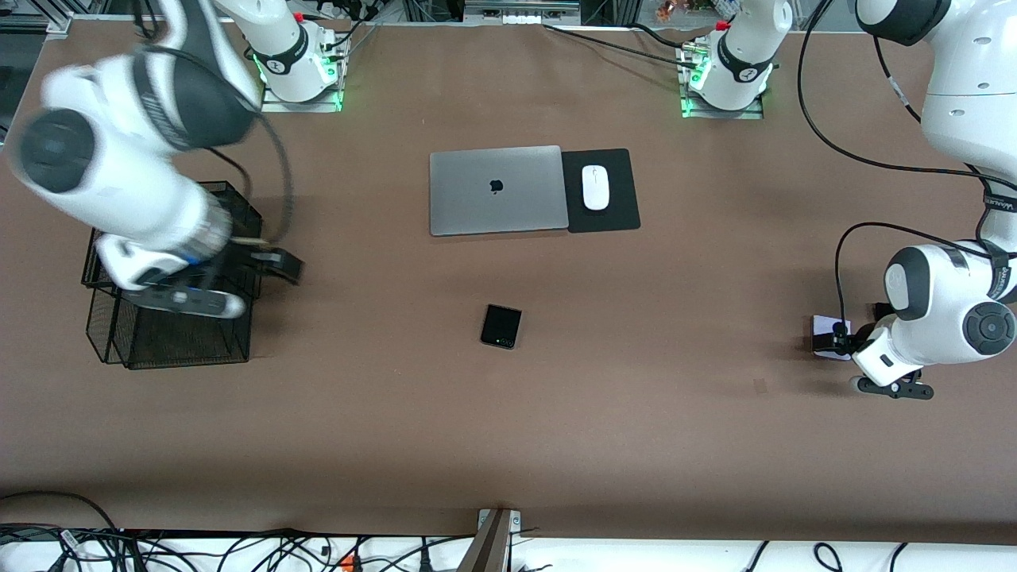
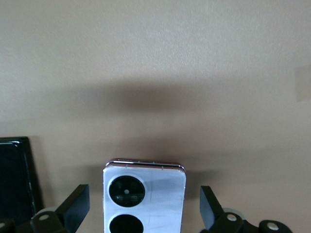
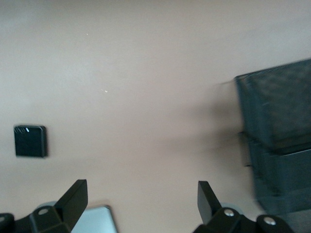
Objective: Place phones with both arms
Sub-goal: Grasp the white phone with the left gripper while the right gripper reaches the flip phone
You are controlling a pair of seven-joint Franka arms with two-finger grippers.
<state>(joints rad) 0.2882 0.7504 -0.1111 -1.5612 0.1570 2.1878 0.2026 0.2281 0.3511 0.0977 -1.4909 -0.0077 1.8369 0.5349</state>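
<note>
The desk (image 1: 508, 413) was laid out like a workstation: a closed grey laptop (image 1: 495, 191) sat toward the robots' bases, with a white mouse (image 1: 595, 187) on a black pad (image 1: 620, 214) just beside it. A black mesh basket (image 1: 171, 334) stood at the right arm's end of the desk and looked, as a judgement, like the place meant to receive the phones.

The left gripper (image 2: 141, 208) hung low at the left arm's end of the desk, its fingers spread wide. The lilac-white phone (image 2: 144, 196) lay flat between them with its two black circles facing up, clear of both fingers, so nothing was pinched. That straddling pose suited a grasp across the phone's narrow sides. A long black slab (image 2: 17, 179) lay just beside that phone.

The right gripper (image 3: 141, 206) was over the edge of the basket, also spread and carrying nothing. The small black folded phone (image 1: 500, 326) lay flat mid-desk, nearer the front camera than the laptop and well apart from this gripper. A pale glossy corner (image 3: 97, 219) showed off to the side of the gripper; it was the laptop's
</note>
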